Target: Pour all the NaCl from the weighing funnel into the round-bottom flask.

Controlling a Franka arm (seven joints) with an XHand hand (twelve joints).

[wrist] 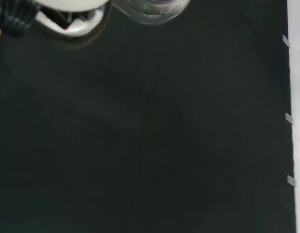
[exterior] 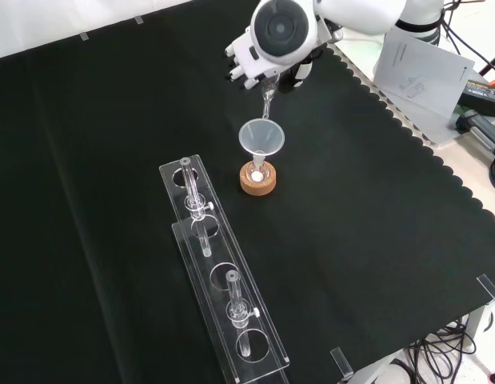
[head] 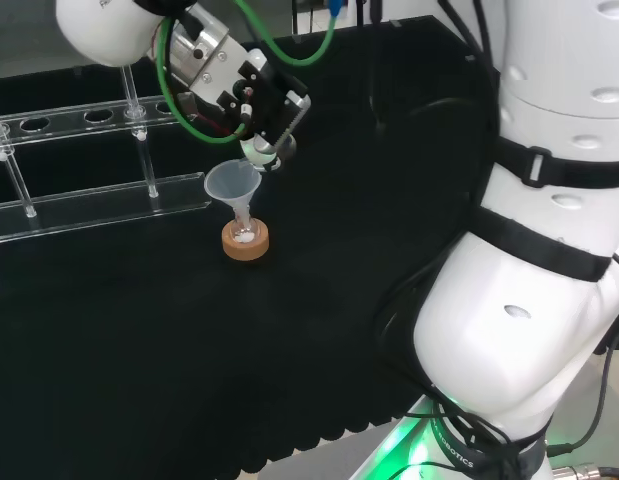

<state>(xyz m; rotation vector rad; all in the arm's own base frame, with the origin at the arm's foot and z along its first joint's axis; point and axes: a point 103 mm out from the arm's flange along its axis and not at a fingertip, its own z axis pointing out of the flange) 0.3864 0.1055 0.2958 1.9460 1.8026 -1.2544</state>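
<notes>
The hand (head: 251, 98) pinches the weighing funnel (exterior: 267, 102) just above the clear funnel (exterior: 261, 138), which sits in the round-bottom flask (exterior: 257, 174) on its cork ring (exterior: 257, 183).

Risk: sideways drift would tip the clear funnel, spilling salt onto the table (exterior: 375, 240).

The weighing funnel's long axis runs steeply (near upright), spout downward.
</notes>
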